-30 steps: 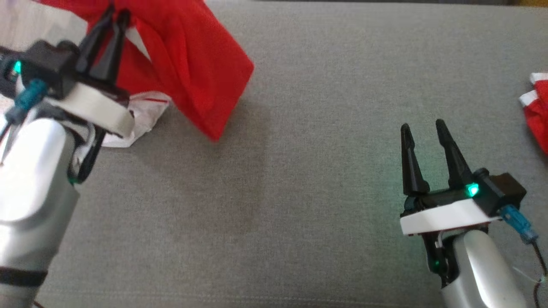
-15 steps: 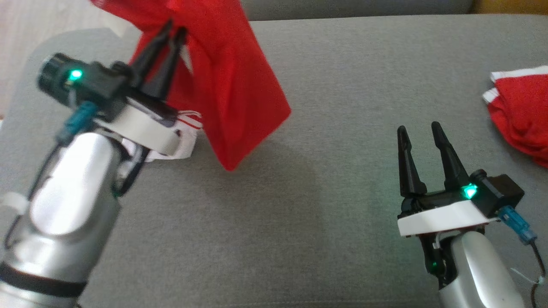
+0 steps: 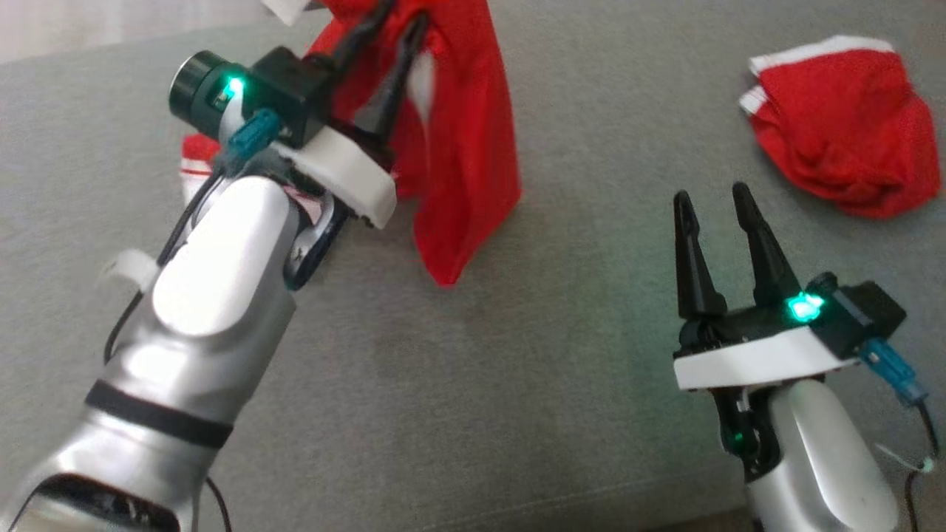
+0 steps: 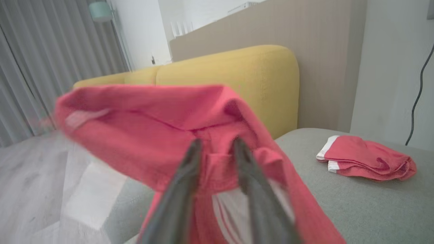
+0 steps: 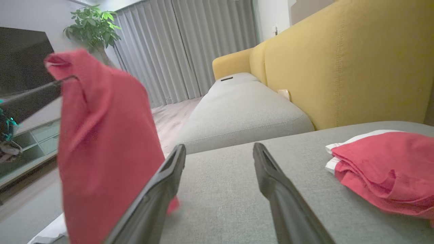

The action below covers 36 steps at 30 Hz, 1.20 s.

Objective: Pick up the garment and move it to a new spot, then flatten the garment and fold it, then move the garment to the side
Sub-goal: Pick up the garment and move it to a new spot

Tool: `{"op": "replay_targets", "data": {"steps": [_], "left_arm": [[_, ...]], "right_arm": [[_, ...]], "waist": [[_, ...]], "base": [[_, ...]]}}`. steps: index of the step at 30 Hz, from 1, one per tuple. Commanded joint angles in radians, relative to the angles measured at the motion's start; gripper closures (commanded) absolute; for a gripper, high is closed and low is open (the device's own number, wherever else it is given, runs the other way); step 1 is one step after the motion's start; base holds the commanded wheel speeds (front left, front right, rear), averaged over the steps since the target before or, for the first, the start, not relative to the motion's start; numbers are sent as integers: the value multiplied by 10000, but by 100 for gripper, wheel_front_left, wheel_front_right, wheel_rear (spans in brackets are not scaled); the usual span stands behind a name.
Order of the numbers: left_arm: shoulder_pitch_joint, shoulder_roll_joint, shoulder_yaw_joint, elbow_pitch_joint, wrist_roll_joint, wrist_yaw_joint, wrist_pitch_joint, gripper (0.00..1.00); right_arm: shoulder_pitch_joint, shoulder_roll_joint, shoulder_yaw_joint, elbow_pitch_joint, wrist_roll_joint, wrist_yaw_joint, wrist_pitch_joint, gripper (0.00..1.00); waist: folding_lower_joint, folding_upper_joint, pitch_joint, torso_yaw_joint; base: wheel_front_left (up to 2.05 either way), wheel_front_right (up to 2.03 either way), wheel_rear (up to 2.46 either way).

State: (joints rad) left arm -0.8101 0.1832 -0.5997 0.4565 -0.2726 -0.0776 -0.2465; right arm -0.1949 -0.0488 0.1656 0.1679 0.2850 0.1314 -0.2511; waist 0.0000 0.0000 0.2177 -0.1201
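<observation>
Up at my left gripper [image 3: 399, 22], the garment [image 3: 465, 148] hangs lengthwise down above the grey cushion [image 3: 517, 369]; jaws slightly parted around cloth, hold uncertain. My right gripper [image 3: 711, 196] gapes empty, well apart.

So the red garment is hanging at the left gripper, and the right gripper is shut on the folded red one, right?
No: the head view shows the right gripper open and empty, apart from the folded red garment on the cushion. The hanging garment at the left gripper is right.
</observation>
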Motion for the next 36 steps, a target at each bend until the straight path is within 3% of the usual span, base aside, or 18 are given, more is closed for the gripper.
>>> {"op": "replay_targets", "data": {"steps": [1,6,11,18,25,30,36], "left_arm": [[-707,136,365,79,17,95,12,0],[-1161,-132,335,1214,20,38,-83,0],[-1043,-65,631,1501,-61,75,-143,0],[373,488,1933,190,-290,410,-150,0],[3161,766,3391,-1827,-330,498,-151,0],[4835,374,4036,-2977,-91,459,-152,0],[6443,-632,4921,-3950,266,292,-152,0]], "right_arm": [[-462,-14,316,-417,109,-7,-107,0],[-507,-14,334,-468,173,-7,-107,0],[-402,-14,174,-411,29,-7,-107,0],[-98,-14,-241,-348,-252,-7,-107,0],[301,-14,-556,-206,-555,-7,-107,0],[503,-14,-508,-124,-533,-7,-107,0],[675,-14,-386,-93,-446,-7,-107,0]], "waist": [[0,0,330,-441],[0,0,411,-625],[0,0,213,-269],[0,0,-309,668],[0,0,-896,1457],[0,0,-1201,1637],[0,0,-1401,1606]], "base": [[0,0,0],[0,0,0],[0,0,0],[0,0,0],[0,0,0],[0,0,0],[0,0,0]]}}
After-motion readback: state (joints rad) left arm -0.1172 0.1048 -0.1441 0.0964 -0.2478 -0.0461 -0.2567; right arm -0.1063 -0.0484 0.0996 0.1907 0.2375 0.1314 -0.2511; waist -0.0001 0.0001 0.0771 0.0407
